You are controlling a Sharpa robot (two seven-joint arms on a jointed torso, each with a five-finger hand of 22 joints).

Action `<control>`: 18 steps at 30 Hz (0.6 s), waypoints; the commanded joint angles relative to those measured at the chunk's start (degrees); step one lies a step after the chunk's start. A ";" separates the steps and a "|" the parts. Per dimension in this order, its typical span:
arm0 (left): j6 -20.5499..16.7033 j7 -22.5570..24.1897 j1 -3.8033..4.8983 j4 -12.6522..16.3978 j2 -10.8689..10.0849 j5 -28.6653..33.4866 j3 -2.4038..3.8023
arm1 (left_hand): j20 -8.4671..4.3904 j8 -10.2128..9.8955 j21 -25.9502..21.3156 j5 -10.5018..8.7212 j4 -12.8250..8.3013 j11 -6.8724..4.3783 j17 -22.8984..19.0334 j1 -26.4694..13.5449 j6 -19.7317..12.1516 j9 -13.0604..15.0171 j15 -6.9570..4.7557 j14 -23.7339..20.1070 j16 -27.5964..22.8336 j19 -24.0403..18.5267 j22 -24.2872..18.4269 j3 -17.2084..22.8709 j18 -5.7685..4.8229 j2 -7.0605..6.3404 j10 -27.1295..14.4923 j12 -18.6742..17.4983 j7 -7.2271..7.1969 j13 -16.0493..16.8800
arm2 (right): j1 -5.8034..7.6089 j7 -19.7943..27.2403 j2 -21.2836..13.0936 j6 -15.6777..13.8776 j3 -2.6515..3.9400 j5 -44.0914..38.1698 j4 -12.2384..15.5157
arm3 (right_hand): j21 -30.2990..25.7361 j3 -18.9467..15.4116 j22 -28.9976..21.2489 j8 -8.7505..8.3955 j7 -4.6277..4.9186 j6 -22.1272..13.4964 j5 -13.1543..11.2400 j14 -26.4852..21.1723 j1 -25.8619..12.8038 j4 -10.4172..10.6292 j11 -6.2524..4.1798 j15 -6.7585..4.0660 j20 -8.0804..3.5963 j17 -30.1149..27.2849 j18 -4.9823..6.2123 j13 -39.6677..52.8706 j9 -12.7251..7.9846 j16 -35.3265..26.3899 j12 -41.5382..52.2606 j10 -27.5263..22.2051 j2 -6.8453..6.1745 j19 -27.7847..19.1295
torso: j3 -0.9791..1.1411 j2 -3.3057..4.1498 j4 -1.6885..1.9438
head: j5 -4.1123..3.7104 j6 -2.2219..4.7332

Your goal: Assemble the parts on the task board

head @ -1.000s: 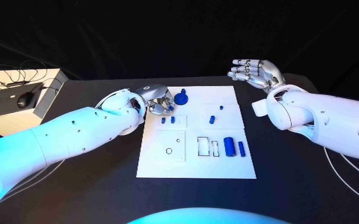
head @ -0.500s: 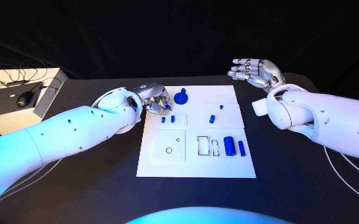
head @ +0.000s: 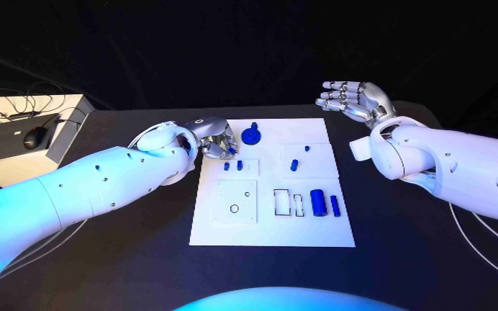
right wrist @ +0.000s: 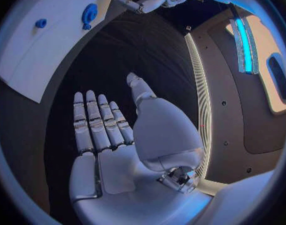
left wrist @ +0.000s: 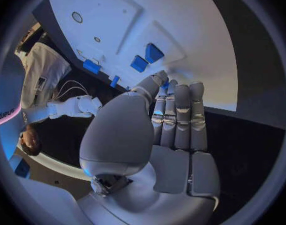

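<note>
The left hand [head: 215,138] sits at the upper left corner of the white task board [head: 272,235], a bit left of the middle of the head picture. In its own wrist picture the fingers [left wrist: 180,117] lie bent and close side by side, with the thumb against them, and a small blue part is in them. It looks like the hand is nearly closed so it can hold a part. Just beside it, to its right, is a round blue part with a knob [head: 252,136], close but not touching. The small part in the hand is likely the piece it will set down next. Below the hand lie two small blue parts [head: 232,166] near each other. A little more to the right there is another small blue part [head: 295,165], and low on the board two long blue parts [head: 324,204] lie side by side next to outlined slots. They lie loose, so the job seems hardly begun. The right hand [head: 352,100] is far off in the upper right, well away from the board, held up with its fingers a little curled and nothing in it. I think it waits there to stay out of the way. A pale box with a mouse [head: 35,138] sits at the left edge.
</note>
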 commanded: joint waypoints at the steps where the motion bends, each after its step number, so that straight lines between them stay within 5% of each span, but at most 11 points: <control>1: 1.30 -0.28 0.00 -0.17 0.24 -0.41 0.05 | 0.01 0.24 -0.22 0.27 -0.30 0.04 0.09 0.19 0.23 0.09 -0.02 0.16 -0.38 0.08 0.04 -0.02 0.81 0.47 0.22 0.23 0.10 0.05 | -0.01 0.67 0.03 0.74 0.04 -0.50 -0.01 | -0.14 -0.27 -0.03 -0.18 3.42 -0.34 0.33 -0.32 0.20 0.18 -0.07 -0.11 -0.15 -0.02 -0.18 0.04 0.03 0.06 -0.17 -0.38 0.15 -0.35 | 0.02 0.01 -0.05 | 0.03 0.00; 18: 0.54 -0.47 -0.01 -0.55 1.12 -0.71 0.08 | -0.11 0.24 -0.37 0.23 -0.22 0.07 0.24 0.18 0.13 0.09 0.00 0.17 -0.46 0.19 0.05 -0.04 0.71 0.53 0.12 0.25 0.14 0.05 | -0.01 0.67 0.03 0.74 0.04 -0.52 0.08 | -0.14 -0.27 -0.03 -0.18 3.42 -0.34 0.33 -0.32 0.20 0.18 -0.07 -0.11 -0.15 -0.02 -0.18 0.04 0.03 0.06 -0.17 -0.38 0.15 -0.35 | 0.00 0.02 0.00 | -0.06 0.12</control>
